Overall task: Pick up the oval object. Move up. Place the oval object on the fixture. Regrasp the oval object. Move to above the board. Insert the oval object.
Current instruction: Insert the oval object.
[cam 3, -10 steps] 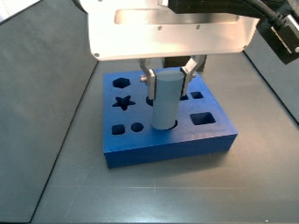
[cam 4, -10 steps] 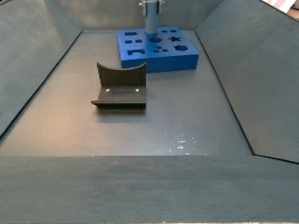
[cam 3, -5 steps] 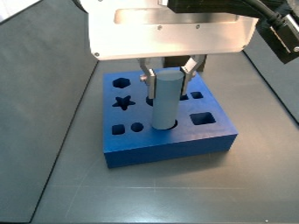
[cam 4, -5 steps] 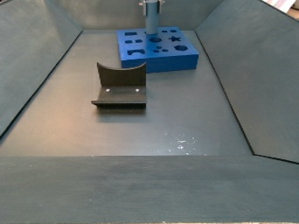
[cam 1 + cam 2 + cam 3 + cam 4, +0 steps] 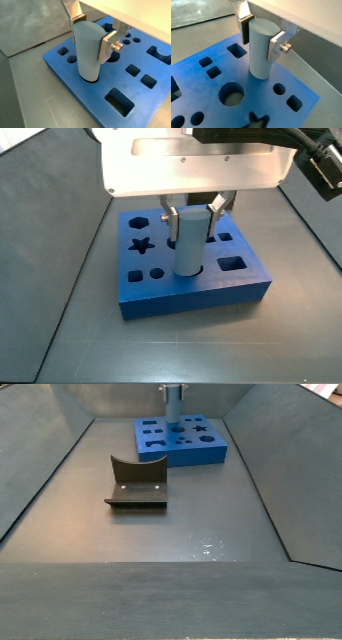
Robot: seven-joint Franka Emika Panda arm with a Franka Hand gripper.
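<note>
My gripper (image 5: 90, 36) is shut on the oval object (image 5: 88, 52), a pale blue-grey peg held upright. Its lower end stands in a hole of the bright blue board (image 5: 80, 87). The same grip shows in a wrist view with the gripper (image 5: 261, 34), the oval object (image 5: 260, 50) and the board (image 5: 211, 90). In a side view the gripper (image 5: 197, 208) holds the oval object (image 5: 190, 240) over the board (image 5: 187, 293). The dark fixture (image 5: 135, 482) stands on the floor in front of the board (image 5: 201, 450), apart from the gripper (image 5: 171, 392).
The board has several shaped holes: a star (image 5: 142, 245), a square (image 5: 233, 261), a round one (image 5: 232, 94). Grey bin walls (image 5: 47, 474) slope up on both sides of the floor.
</note>
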